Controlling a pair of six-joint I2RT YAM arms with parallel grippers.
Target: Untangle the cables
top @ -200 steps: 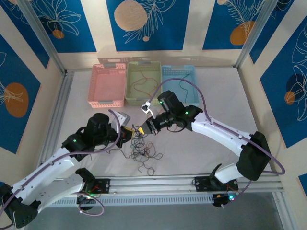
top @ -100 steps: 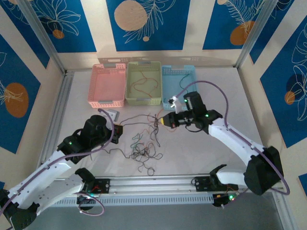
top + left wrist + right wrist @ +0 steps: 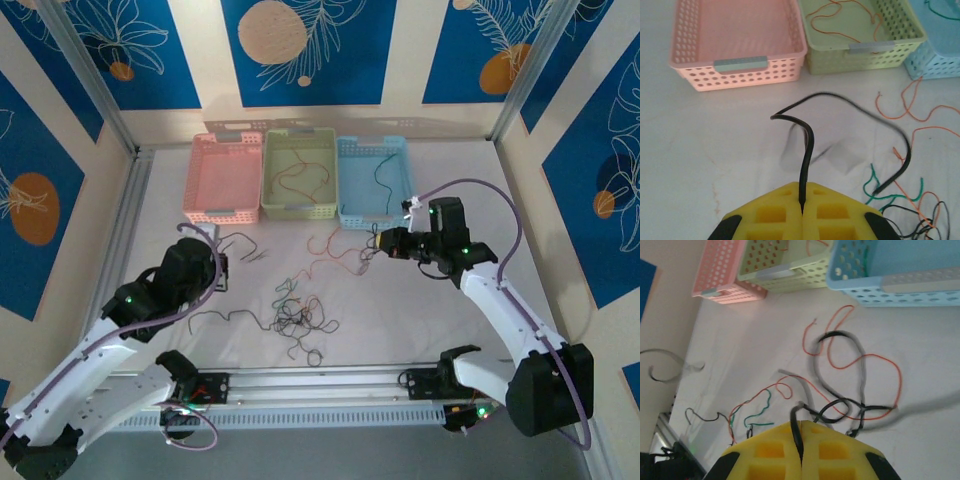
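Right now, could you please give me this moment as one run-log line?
left end effector: shut on black wire | right end effector: shut on second black wire | tangle: on table, centre front

- Here we are in a robot lab test cell, no doubt about it: bare aluminium frame posts [image 3: 90, 75] box in the workspace.
- The walls are printed blue panels [image 3: 340, 60] with leaf and circle motifs, a staged backdrop rather than any room in a home.
- Down at the near edge a slotted metal rail [image 3: 320, 385] carries the left arm [image 3: 110, 340] and the right arm [image 3: 510, 310], bolted side by side.
- The table [image 3: 420, 320] wears a plain white sheet.
- At the back, a pink basket [image 3: 212, 213], a green basket [image 3: 297, 212] and a blue basket [image 3: 375, 220] stand in a row, with thin cables [image 3: 300, 315] strewn in front.
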